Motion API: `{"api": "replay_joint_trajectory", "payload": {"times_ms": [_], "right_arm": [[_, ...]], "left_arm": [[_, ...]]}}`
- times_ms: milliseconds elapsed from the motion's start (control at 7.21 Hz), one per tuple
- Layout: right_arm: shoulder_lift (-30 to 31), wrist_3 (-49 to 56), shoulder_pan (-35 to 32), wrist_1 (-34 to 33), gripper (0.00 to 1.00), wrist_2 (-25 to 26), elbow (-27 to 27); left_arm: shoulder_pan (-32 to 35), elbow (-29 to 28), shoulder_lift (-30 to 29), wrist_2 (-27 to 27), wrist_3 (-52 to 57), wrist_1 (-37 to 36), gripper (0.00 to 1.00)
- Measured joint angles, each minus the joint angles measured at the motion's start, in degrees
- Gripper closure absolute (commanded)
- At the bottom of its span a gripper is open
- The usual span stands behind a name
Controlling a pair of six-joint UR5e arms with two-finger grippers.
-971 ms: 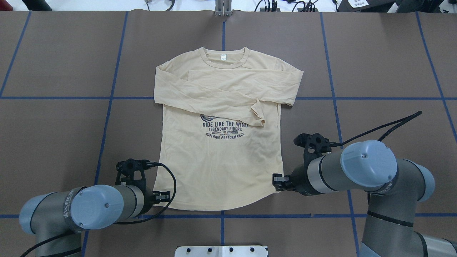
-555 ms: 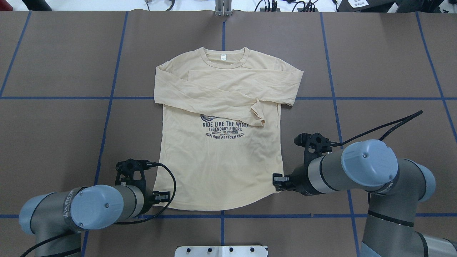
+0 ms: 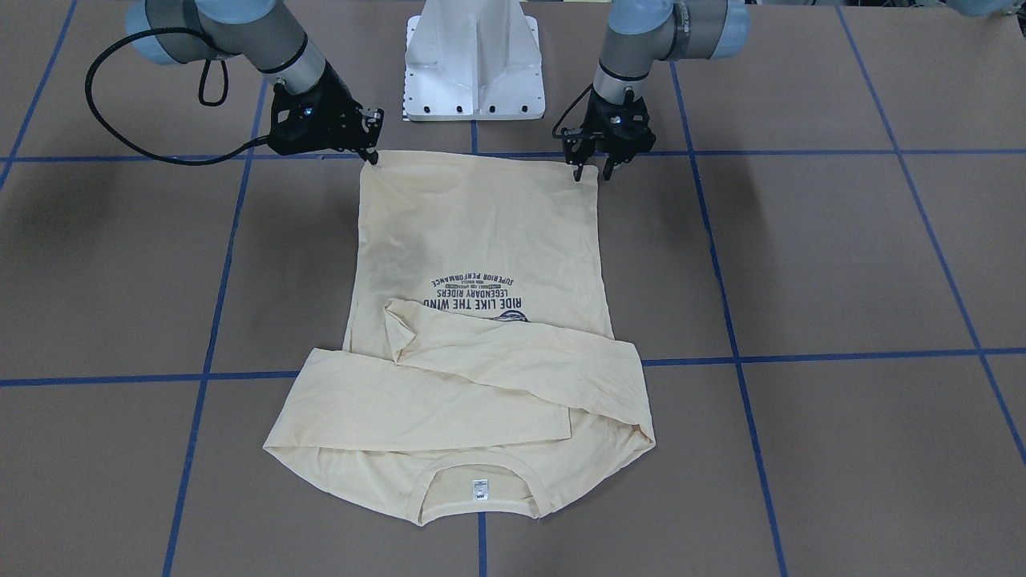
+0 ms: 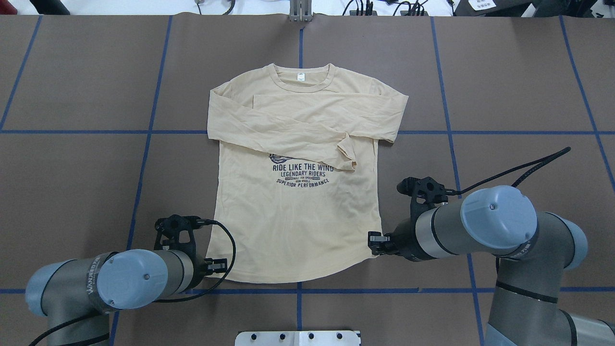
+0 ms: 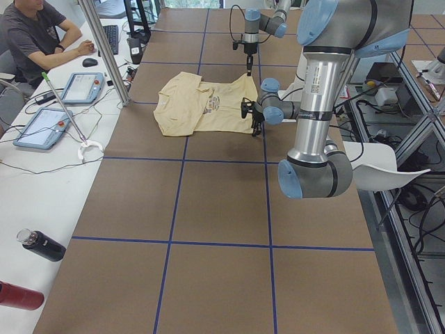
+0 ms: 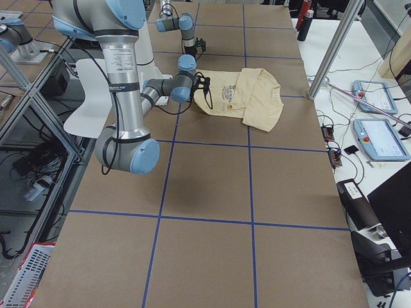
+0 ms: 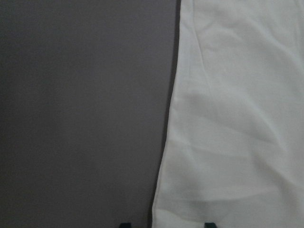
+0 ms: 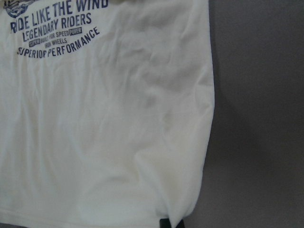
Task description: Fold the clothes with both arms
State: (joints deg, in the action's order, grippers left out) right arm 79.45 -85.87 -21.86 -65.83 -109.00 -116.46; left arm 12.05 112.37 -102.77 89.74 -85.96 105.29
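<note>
Moved: over the last second the right arm and its black two-finger gripper [image 3: 373, 157] have stayed almost still; the shirt lies as before.
Writing: the navy chest print [image 4: 301, 173] reads "RIDE LIKE THE WIND", "LEGENDARY RIDERS", "SUPERIOR PERFORMANCE"; the finer lines and the small white neck label [image 4: 301, 76] are too small to read.
Shirt: the pale yellow long-sleeved T-shirt [image 4: 298, 226] lies at mid-table with one hem corner held up by the right gripper, print up, collar away from the robot, both sleeves folded across the chest and covering the print's top.
Left gripper [image 3: 591, 172]: fingers spread, straddling its hem corner.
Right gripper: tips pressed together on the other hem corner, where the cloth is puckered.
Around: brown table with blue tape grid [image 4: 96, 192]; white metal pedestal [image 3: 474, 60]; seated person [image 5: 35, 35] at a side bench; black bottle [image 5: 42, 245].
</note>
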Motion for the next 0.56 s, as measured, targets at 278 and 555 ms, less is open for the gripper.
{"api": "replay_joint_trajectory", "payload": {"times_ms": [278, 555], "right_arm": [[0.02, 0.0, -0.29, 0.0, 1.0, -0.37, 0.0], [0.07, 0.0, -0.58, 0.0, 1.0, -0.71, 0.0]], "left_arm": [[-0.03, 0.18, -0.29, 0.02, 0.0, -0.5, 0.82], [-0.72, 0.17, -0.39, 0.07, 0.0, -0.67, 0.93]]}}
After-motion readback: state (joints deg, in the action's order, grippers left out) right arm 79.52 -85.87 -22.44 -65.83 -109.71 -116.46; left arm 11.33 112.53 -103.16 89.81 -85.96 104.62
